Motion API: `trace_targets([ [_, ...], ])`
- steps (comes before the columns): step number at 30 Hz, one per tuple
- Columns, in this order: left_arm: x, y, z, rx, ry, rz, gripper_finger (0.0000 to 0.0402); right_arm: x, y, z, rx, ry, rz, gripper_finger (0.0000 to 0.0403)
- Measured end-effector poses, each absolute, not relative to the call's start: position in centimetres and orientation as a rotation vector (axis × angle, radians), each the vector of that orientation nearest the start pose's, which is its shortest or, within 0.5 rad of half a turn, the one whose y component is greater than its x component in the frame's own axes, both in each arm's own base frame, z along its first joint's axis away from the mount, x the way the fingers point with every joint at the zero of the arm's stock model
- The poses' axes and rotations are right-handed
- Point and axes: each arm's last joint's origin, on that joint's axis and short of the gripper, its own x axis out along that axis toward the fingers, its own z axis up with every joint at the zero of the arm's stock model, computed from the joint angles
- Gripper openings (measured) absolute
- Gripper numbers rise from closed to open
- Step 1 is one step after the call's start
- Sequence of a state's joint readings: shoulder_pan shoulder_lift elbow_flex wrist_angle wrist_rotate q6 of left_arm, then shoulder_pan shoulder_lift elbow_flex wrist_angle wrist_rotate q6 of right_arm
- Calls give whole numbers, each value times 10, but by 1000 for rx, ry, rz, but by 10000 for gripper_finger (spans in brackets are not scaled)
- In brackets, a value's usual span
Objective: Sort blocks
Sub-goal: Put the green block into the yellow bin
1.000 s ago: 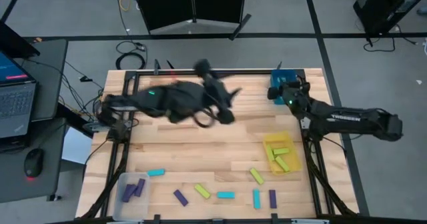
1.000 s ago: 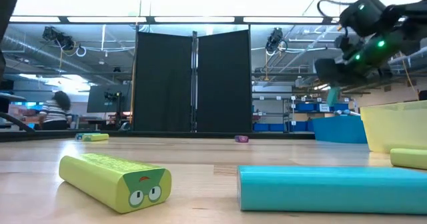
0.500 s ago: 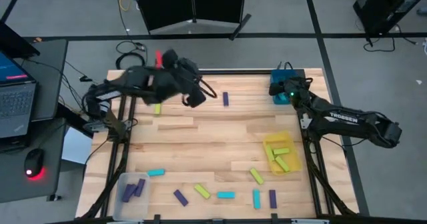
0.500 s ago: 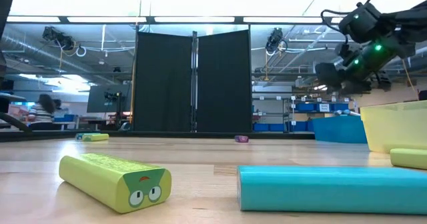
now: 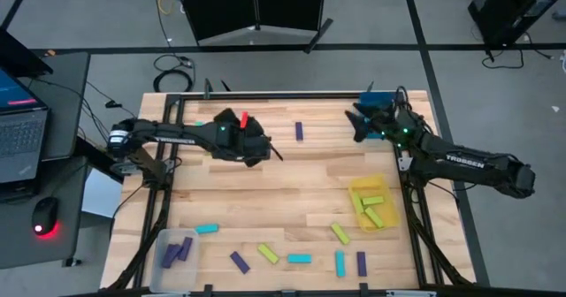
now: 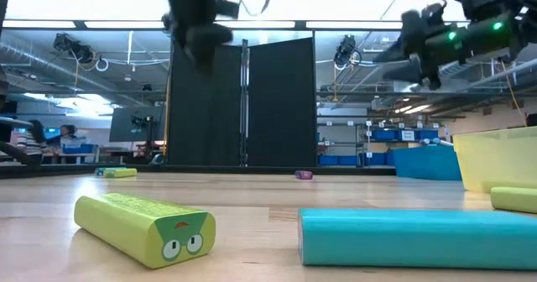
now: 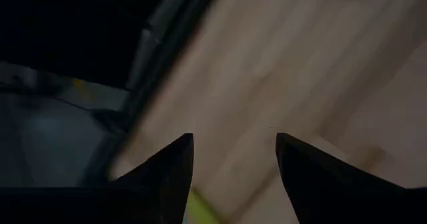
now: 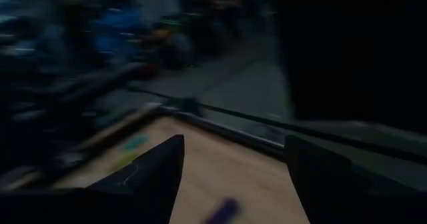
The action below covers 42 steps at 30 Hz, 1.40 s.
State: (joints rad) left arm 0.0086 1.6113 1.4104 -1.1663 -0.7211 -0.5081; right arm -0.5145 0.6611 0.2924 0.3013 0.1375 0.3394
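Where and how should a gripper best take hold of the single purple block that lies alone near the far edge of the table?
Probably from straight above, at the middle of its length. The purple block lies flat on the bare wooden table, its long axis pointing from near to far, with nothing touching it. So the fingers should close across its narrow width, on the two long sides.

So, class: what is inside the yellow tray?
The yellow tray holds three yellow-green blocks, lying loose on its floor. Nothing covers them from above; whether anything lies beneath them cannot be seen.
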Motion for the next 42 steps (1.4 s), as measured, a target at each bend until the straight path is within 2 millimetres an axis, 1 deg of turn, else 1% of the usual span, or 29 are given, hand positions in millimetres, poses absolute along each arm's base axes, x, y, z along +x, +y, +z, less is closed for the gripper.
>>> trace_targets([
  [4,283,32,253,-116,1129,883,218,143,-68,231,334,-64,-510,262],
  [7,265,43,232,-254,1188,966,218,148,-59,231,336,-48,-445,257],
  [10,249,53,214,-369,1270,1054,218,153,-50,230,338,-37,-382,254],
  [14,235,63,197,-419,1339,1102,218,162,-36,230,335,-41,-286,256],
  [16,229,68,191,-435,1364,1123,218,166,-30,230,331,-45,-253,259],
  [20,225,76,184,-472,1356,1138,218,177,-22,231,306,-16,-249,263],
  [27,216,90,172,-535,1348,1181,218,199,-14,235,285,45,-217,264],
  [31,206,95,161,-587,1340,1186,218,209,-9,232,275,86,-201,263],
  [34,201,97,156,-642,1279,1152,218,214,-8,228,273,112,-196,264],
  [38,190,99,156,-677,1210,1157,218,218,-8,224,272,125,-196,265],
  [42,180,100,156,-694,1198,1177,218,220,-8,223,272,119,-196,265],
])
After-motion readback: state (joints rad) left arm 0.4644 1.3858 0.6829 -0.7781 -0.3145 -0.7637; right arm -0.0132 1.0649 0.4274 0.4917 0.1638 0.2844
